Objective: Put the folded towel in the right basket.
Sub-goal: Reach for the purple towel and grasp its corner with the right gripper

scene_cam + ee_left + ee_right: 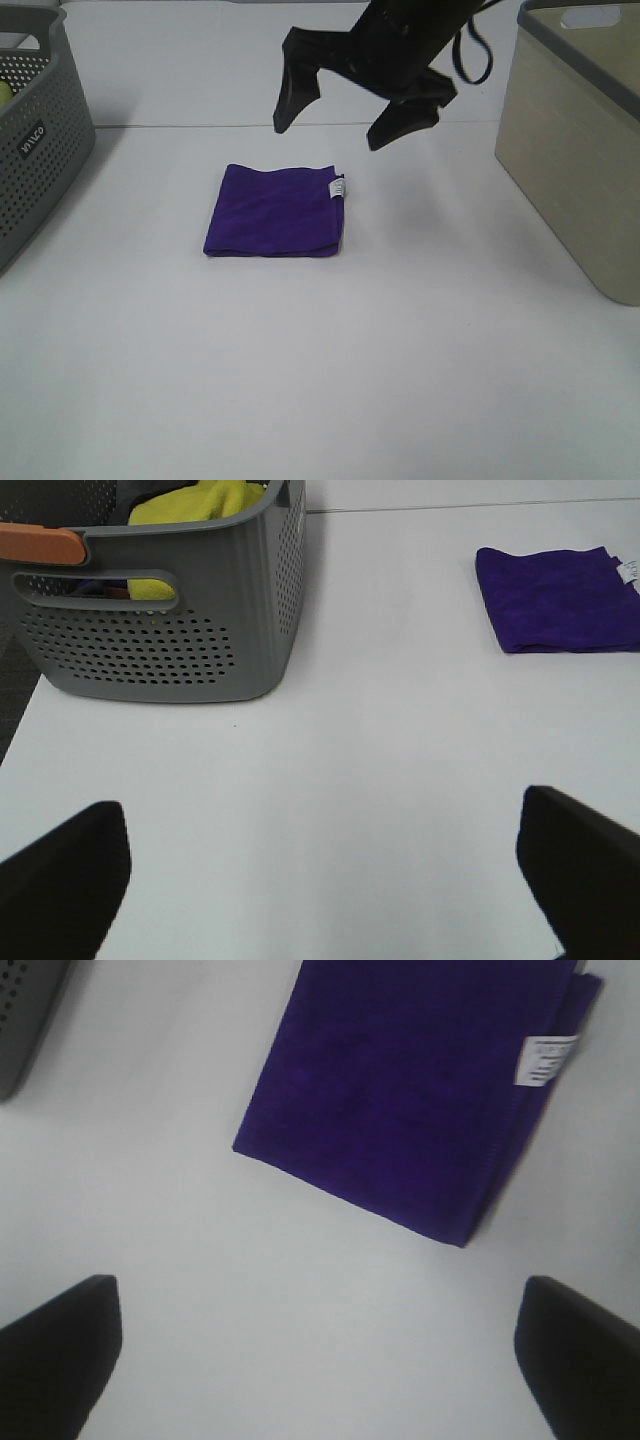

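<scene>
A folded purple towel (275, 212) with a small white label lies flat on the white table, left of the middle. My right gripper (330, 133) hangs open and empty in the air above the towel's far edge. In the right wrist view the towel (415, 1090) lies beyond the open right gripper (318, 1360), apart from it. The right basket (570, 150) is a beige bin at the table's right side. My left gripper (320, 880) is open and empty high over the table; the towel (560, 598) shows far off in its view.
A grey perforated basket (30, 150) stands at the left edge. In the left wrist view this basket (150, 630) holds a yellow cloth (200, 505) and has an orange grip (40, 542). Bare white table surrounds the towel.
</scene>
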